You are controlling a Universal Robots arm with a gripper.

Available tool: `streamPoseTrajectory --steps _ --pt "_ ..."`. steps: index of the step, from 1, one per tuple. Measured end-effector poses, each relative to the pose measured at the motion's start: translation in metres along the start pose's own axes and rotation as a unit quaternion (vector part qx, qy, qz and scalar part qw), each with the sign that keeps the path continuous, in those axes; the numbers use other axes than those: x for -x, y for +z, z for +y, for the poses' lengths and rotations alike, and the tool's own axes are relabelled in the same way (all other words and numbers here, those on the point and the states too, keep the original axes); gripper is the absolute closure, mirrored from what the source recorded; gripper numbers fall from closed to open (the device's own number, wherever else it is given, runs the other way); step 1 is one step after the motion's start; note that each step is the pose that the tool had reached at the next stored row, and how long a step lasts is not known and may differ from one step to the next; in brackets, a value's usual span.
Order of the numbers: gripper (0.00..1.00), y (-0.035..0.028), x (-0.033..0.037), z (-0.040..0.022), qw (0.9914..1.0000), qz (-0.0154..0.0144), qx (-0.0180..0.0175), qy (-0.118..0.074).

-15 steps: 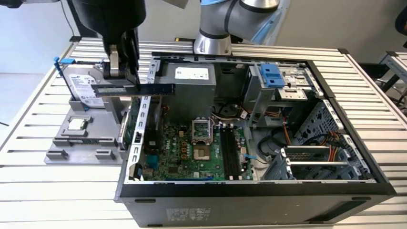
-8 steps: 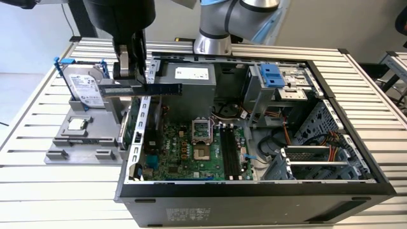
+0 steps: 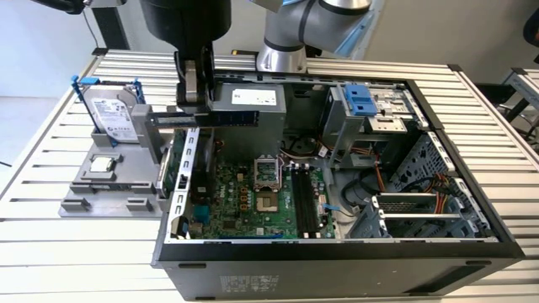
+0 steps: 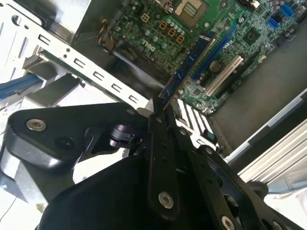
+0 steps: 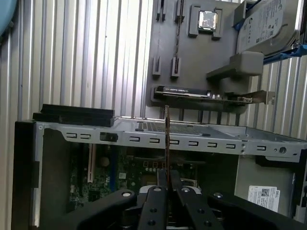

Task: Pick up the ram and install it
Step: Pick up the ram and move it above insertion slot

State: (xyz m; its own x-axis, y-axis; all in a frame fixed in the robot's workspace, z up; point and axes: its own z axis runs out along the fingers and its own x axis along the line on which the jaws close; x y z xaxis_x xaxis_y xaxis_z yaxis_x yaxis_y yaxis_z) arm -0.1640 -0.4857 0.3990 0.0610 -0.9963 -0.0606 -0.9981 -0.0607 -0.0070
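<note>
While the gripper hung over the open computer case, its fingers were clamped near the middle of the ram.
Jutting level from the fingertips, the stick sat in the air above the case's slotted rear wall and the motherboard, well apart from the black memory slots. In both wrist views it showed pinched between the two fingers.

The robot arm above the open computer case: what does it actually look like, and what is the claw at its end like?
The arm is a rounded silver-grey metal tube with bulky joints, one trimmed in light blue. At its end sits a fat matt black cylinder. The gripper is black too: two slim flat fingers on hinged link bars, dotted with silver screw heads.
</note>
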Motion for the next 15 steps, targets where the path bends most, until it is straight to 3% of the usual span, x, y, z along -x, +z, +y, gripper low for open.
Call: streamPoseTrajectory --steps 15 --pt "1.00 0.0001 -0.0013 -0.0217 1.00000 0.0000 0.0002 -0.002"
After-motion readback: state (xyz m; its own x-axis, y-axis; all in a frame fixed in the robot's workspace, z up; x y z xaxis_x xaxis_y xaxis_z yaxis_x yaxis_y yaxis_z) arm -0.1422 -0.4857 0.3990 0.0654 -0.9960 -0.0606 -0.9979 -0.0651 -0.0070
